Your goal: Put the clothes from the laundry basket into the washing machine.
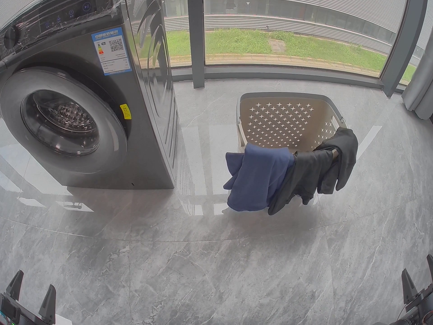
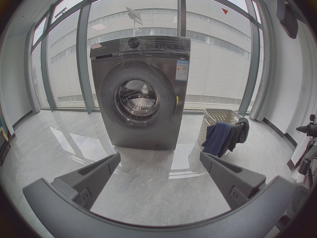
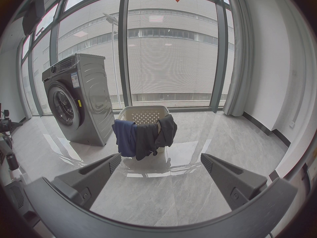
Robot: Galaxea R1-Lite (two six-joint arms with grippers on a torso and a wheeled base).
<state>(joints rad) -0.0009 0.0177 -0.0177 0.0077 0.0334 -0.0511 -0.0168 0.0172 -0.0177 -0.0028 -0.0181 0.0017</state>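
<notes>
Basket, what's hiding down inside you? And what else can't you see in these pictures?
Basket bottom, head view: the blue cloth and black clothes hanging over its near rim hide it; more clothes may lie inside.
Washing machine, head view: left side cut off by the edge.
Sticker on it: print too small to read.
Left hand and right hand, head view: bottom and side edges cut off all but the fingers and part of the gripper bodies.

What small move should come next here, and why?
Probably extend the right gripper toward the blue cloth draped over the near rim of the beige perforated plastic laundry basket. That gripper and the left gripper are open, empty and well short of the basket, which stands toward the robot's right side.
</notes>
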